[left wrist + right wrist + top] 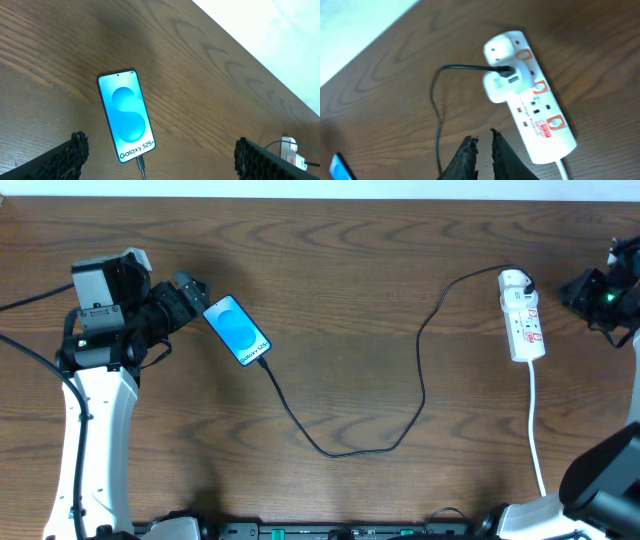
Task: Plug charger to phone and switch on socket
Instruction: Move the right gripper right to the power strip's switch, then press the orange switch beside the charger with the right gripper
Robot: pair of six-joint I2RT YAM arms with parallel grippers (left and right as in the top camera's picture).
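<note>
The phone (pixel 237 330) lies face up at the left of the table, its blue screen lit, and also shows in the left wrist view (pixel 125 116). The black charger cable (pixel 340 450) has its plug (pixel 140 162) in the phone's bottom edge. It loops across the table to a white adapter (pixel 502 82) seated in the white power strip (pixel 523 315), which the right wrist view also shows (pixel 535 110). My left gripper (pixel 190 292) is open and empty, just left of the phone, its fingers (pixel 159 150) wide apart. My right gripper (pixel 585 290) hovers right of the strip, its fingers (pixel 481 142) shut and empty.
The strip's white cord (pixel 535 430) runs toward the table's front edge. The strip's far end shows in the left wrist view (pixel 291 152). A corner of the phone shows in the right wrist view (pixel 337 167). The table is dark wood, with a white wall behind its back edge.
</note>
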